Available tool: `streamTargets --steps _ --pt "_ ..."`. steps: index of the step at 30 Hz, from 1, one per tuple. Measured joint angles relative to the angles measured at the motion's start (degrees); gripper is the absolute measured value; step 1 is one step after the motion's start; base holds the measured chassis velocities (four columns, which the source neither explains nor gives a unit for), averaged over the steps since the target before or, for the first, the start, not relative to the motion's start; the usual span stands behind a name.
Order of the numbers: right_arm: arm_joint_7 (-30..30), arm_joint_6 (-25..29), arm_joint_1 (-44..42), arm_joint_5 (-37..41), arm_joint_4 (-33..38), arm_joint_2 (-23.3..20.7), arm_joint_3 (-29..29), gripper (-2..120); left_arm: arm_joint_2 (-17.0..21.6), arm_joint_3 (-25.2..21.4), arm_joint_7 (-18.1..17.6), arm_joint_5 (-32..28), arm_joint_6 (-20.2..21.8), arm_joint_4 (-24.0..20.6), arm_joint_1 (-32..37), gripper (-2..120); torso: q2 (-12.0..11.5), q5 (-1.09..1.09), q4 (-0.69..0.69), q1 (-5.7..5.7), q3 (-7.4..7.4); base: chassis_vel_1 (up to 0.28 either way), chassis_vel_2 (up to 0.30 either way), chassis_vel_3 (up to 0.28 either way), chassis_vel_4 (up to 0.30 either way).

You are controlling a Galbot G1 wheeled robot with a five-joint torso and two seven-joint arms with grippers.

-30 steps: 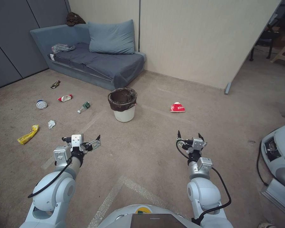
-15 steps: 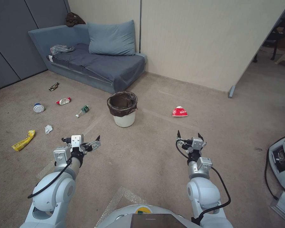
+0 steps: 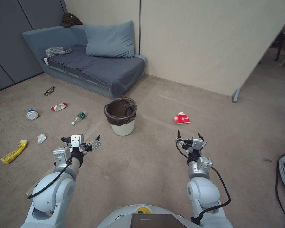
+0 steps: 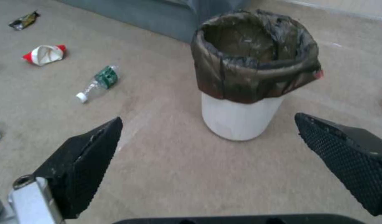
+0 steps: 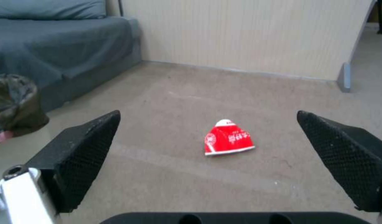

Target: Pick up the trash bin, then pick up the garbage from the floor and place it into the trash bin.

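Since a moment ago the whole head picture has slid, so the robot has driven and turned a bit; the bin and litter now sit lower and nearer, while both arms hold the same pose.

Biggest is the floor (image 3: 142, 164), a beige carpet. A grey sofa (image 3: 95, 63) stands against the far wall. In the middle of the floor, just in front of the sofa's corner, stands the trash bin (image 3: 120, 115), upright, white with a dark bag folded over its rim. It looks empty.

Both arms reach forward over the floor. The left tool (image 3: 82, 142) has its fingers spread wide and holds nothing. The right tool (image 3: 189, 136) is spread wide too, and holds nothing.

The bin lies straight ahead of the left tool (image 4: 207, 137), between its two fingers in the wrist view but still well apart. So the left arm looks nearer to it.

A crushed red cup (image 3: 181, 118) lies ahead of the right tool. Off to the left lie a clear bottle (image 3: 78, 117), another crushed cup (image 3: 58, 106), a blue-white cup (image 3: 32, 114), a yellow wrapper (image 3: 13, 151) and crumpled paper (image 3: 41, 138).
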Motion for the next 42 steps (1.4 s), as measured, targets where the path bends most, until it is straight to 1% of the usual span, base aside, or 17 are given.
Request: streamTargets --steps 2,3,10,11,20,22,34,36,38,39,42 --pt "0.0 0.02 0.11 0.04 -0.09 0.0 0.0 100 0.0 -0.02 0.03 0.02 -0.04 0.01 -0.06 100 0.0 0.04 0.0 0.0 0.0 -0.148 0.152 0.168 -0.167" --pt "0.0 0.03 0.15 0.05 -0.11 0.0 -0.01 100 0.0 -0.02 0.03 0.02 -0.04 0.02 -0.07 100 0.0 0.01 0.0 0.0 0.0 -0.148 0.147 0.169 -0.166" --pt "-0.01 0.13 0.34 0.12 -0.34 0.0 -0.01 100 -0.1 0.09 0.05 0.19 -0.16 0.05 -0.16 100 0.0 0.04 0.01 0.0 0.0 -0.16 0.167 0.158 -0.152" --pt "-0.02 0.13 0.34 0.12 -0.37 0.0 0.0 100 -0.1 0.09 0.06 0.23 -0.16 0.09 -0.18 100 0.0 0.01 0.0 0.0 0.0 -0.172 0.159 0.145 -0.164" --pt "-0.03 0.2 0.53 0.12 -0.7 0.0 0.0 100 -0.16 0.11 0.27 0.46 -0.16 0.18 -0.22 100 0.0 0.02 -0.01 0.0 -0.01 -0.159 0.16 0.159 -0.162" --pt "-0.04 0.22 0.58 0.12 -0.81 0.0 -0.02 100 -0.12 0.11 0.29 0.48 -0.16 0.24 -0.25 100 0.0 0.03 0.01 0.0 0.0 -0.177 0.167 0.169 -0.156" --pt "-0.05 0.28 0.62 0.11 -1.12 0.0 -0.09 100 0.11 0.08 -0.01 0.64 -0.05 0.59 -0.59 100 0.0 0.02 0.01 0.0 0.0 -0.155 0.167 0.159 -0.163" --pt "0.01 -0.04 0.58 0.11 -1.12 0.0 -0.24 100 0.73 0.0 -0.09 0.63 0.89 0.7 -1.03 100 0.0 0.02 0.01 0.0 0.0 -0.157 0.169 0.128 -0.147" --pt "0.26 -0.28 0.45 0.11 -1.22 0.0 -0.33 100 2.43 -0.02 -0.04 -0.06 2.26 0.76 -1.88 100 0.0 0.02 0.0 0.01 0.01 -0.099 0.094 0.061 -0.09" --pt "0.26 -0.28 0.45 0.11 -1.22 0.0 -0.33 100 2.43 -0.02 -0.04 -0.06 2.26 0.76 -1.88 100 0.0 0.02 0.0 0.01 0.01 -0.069 0.094 0.039 -0.069" --pt "0.52 -0.57 0.37 0.09 -1.29 0.01 -0.32 100 4.59 0.13 0.02 0.22 2.45 2.12 -2.98 100 0.0 0.02 0.0 0.0 -0.01 -0.023 0.012 0.013 -0.023"
